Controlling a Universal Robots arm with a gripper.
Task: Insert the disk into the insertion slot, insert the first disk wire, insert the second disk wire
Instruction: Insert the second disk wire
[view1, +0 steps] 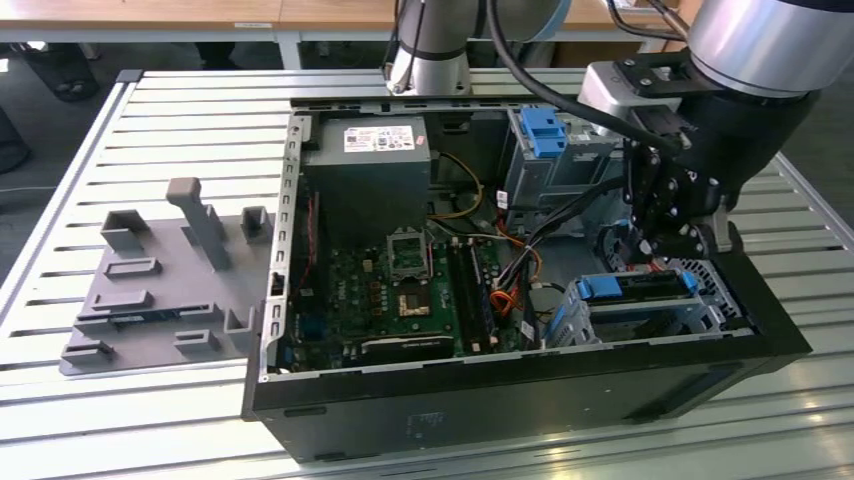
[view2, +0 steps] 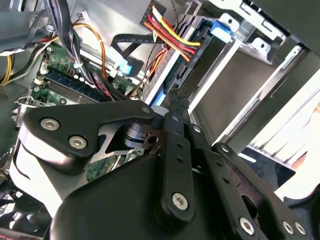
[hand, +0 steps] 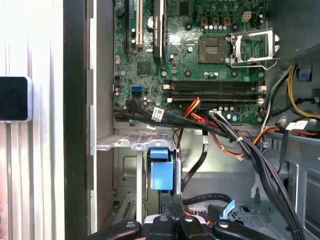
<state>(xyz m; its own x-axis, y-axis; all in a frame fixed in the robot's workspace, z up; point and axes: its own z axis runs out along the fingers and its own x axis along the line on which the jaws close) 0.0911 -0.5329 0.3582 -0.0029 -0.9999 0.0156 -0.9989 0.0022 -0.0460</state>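
The disk (view1: 638, 289), in its bright blue caddy, lies inside the insertion slot (view1: 707, 310), a silvery cage at the case's corner on the exterior view's right. My gripper (view1: 671, 243) hangs just above the disk's far end, its black fingers (hand: 172, 212) drawn together. In the second wrist view the gripper (view2: 172, 106) has its tip by the caddy's blue rail (view2: 156, 94), beside red, yellow and orange wires (view2: 170, 32). The first wrist view has the caddy's blue tab (hand: 161, 169) directly beyond the gripper. Whether anything thin is pinched is hidden.
A taller grey cage with a blue tab (view1: 541, 130) stands at the case's back. A black flat cable (hand: 198, 161) and thick black wire bundles (hand: 250, 150) cross above the motherboard (view1: 400, 290). A grey fixture plate (view1: 160, 290) lies on the slatted table (view1: 174, 110).
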